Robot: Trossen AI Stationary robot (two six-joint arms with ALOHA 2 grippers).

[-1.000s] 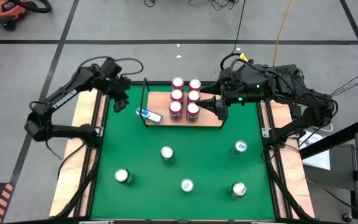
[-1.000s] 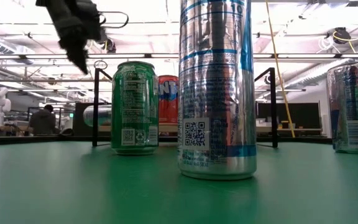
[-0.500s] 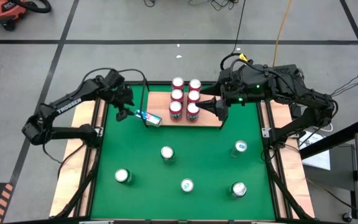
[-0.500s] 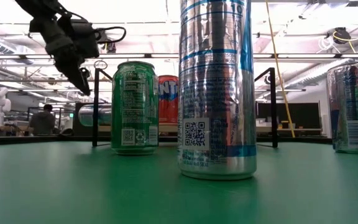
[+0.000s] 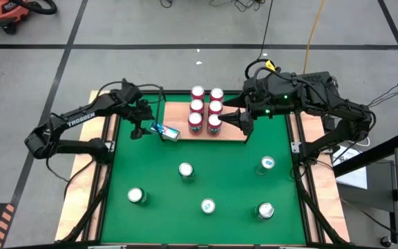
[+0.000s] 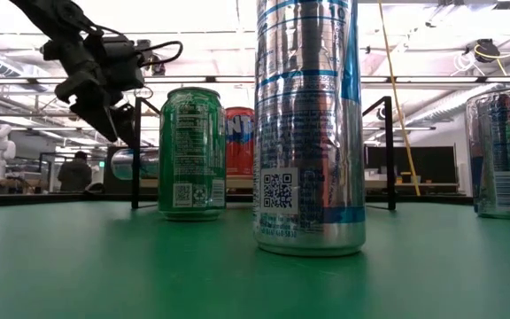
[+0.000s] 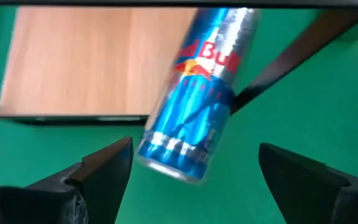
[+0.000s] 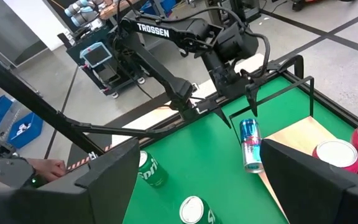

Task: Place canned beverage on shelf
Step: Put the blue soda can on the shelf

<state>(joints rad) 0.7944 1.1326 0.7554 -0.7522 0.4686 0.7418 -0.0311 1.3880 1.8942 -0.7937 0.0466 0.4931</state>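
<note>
A blue and silver can [image 7: 191, 118] lies on its side across the front left corner of the shelf [image 5: 232, 131]. Its top end is over the light-wood board and its bottom end over the green mat [image 5: 157, 166]. My left gripper [image 7: 194, 149] hangs open, slanting down just in front of the can's bottom end; the fingers stand on either side of it without touching. The high view shows that gripper [image 5: 141, 128] left of the can [image 5: 166, 131]. My right gripper [image 5: 243, 122] waits open, raised at the shelf's right end.
Several red cans [image 5: 206, 109] stand on the shelf board. Several more cans stand spread over the mat, among them a green one [image 6: 191, 152] and a tall silver one [image 6: 308, 124] close to the low camera. Black upright rails [image 6: 135, 155] frame the shelf.
My left gripper has come down toward the lying blue can, rolling its wrist, and its fingers have opened wider. The can has shifted and rolled a little. My right arm has kept still.
</note>
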